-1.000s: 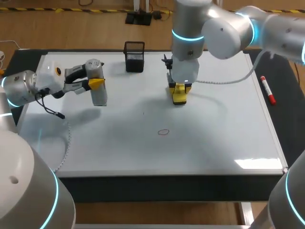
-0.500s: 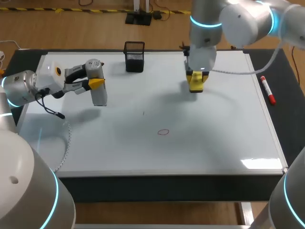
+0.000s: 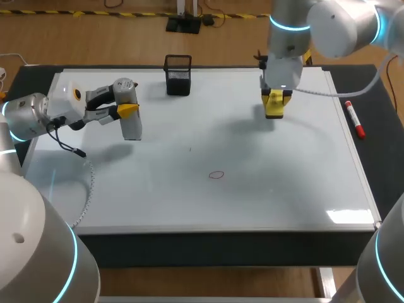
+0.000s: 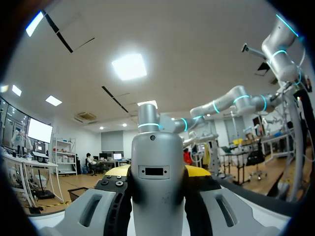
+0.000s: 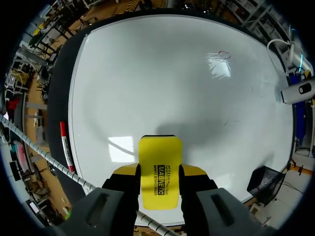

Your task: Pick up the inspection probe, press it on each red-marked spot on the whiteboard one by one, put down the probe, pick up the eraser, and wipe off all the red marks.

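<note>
Our left gripper [image 3: 125, 111] is on the left side of the whiteboard [image 3: 265, 189]. Its two yellow-tipped fingers squeeze the inspection probe [image 3: 130, 120] from both sides. The probe is a grey tube and it stands nearly straight up over the board. Its bottom end does not touch the board. In the left wrist view the probe [image 4: 157, 187] fills the space between the fingers of the left gripper [image 4: 157, 172].

Our right gripper [image 3: 276, 101] is at the far side of the board, toward the right. It grips the yellow eraser [image 3: 274, 111] tight between its fingers. In the right wrist view the eraser [image 5: 160, 157] sticks out past the fingers of the right gripper [image 5: 160, 173], and its dark shadow lies on the white board just ahead of it.

One small red mark [image 3: 216, 175], a little ring, is near the middle of the board, well apart from both grippers.

A black mesh basket [image 3: 178, 74] stands at the far edge of the board. A red marker [image 3: 354, 118] lies just off the right edge of the board.
</note>
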### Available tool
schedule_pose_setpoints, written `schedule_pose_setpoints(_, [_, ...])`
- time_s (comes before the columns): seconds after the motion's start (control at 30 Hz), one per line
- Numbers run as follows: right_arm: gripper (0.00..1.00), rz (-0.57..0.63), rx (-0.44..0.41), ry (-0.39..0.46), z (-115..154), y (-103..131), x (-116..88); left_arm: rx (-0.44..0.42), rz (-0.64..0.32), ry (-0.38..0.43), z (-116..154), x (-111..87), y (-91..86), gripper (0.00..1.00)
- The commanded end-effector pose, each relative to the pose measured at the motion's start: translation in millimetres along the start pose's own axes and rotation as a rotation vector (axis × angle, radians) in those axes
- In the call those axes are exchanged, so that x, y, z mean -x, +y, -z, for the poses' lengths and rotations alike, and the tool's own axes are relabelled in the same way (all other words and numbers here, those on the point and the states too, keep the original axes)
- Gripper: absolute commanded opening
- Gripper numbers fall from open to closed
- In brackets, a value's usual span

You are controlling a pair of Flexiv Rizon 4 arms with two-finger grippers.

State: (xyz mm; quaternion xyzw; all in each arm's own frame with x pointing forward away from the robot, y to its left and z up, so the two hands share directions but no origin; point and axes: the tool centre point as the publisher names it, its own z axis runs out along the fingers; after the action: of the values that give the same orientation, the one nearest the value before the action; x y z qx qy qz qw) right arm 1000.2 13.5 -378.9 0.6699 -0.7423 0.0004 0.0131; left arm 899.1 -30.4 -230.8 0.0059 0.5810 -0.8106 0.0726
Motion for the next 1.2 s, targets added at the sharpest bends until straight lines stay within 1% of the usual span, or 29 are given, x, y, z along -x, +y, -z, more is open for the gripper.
schedule_pose_setpoints(0.03, [0.00, 0.001, 0.004, 0.006, 1.5, -2.3, 0.2, 0.000, -0.002, -0.002, -0.5, -0.4, -1.0, 0.00])
schedule_pose_setpoints(0.73, [0.00, 0.001, 0.004, 0.006, 1.5, -2.3, 0.2, 0.000, -0.002, -0.002, -0.5, -0.4, -1.0, 0.00])
schedule_pose_setpoints(0.8, [0.00, 0.001, 0.004, 0.006, 1.5, -2.3, 0.2, 0.008, -0.006, 0.015, -6.8, -4.2, 1.0, 0.00])
schedule_pose_setpoints(0.9, [0.00, 0.001, 0.004, 0.006, 1.5, -2.3, 0.2, -0.009, -0.013, 0.045, -18.1, -13.1, 0.9, 0.00])
schedule_pose_setpoints(0.93, [0.00, 0.001, 0.004, 0.006, 1.5, -2.3, 0.2, 0.003, -0.010, 0.051, -22.9, -16.3, 1.3, 0.00])
schedule_pose_setpoints(1.03, [0.00, 0.001, 0.004, 0.006, 1.5, -2.3, 0.2, -0.024, -0.009, 0.074, -36.9, -27.1, 1.6, 0.00])
schedule_pose_setpoints(1.2, [0.00, 0.001, 0.004, 0.006, 1.5, -2.3, 0.2, -0.050, -0.002, 0.122, -64.0, -44.7, 10.5, 0.00])
